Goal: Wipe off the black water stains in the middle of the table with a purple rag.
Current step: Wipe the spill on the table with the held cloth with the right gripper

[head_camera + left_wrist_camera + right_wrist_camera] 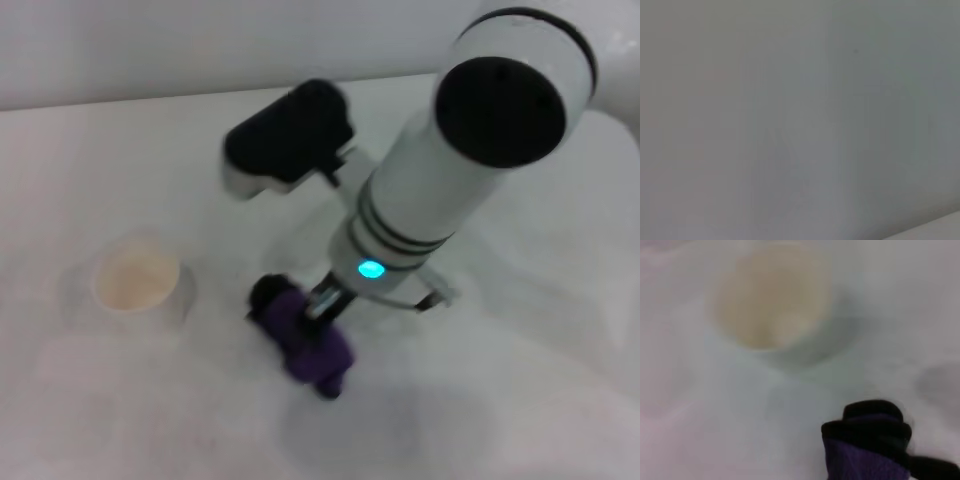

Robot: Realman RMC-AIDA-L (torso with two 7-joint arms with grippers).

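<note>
Item: right gripper [318,305], low over mid-table [560,330], clamped on the bunched purple rag [305,345].
Stain: no dark blot visible; possibly under the rag, cannot tell.
Handling: press the cloth flat and sweep in short overlapping strokes.
Nearby: white paper cup [137,280] to the robot's left, within sweep range; steer strokes away.
Left gripper: not visible.

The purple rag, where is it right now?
In the head view the rag sits bunched on the table near the middle, at the tip of the right pincer, with the paper cup off to its left.
</note>
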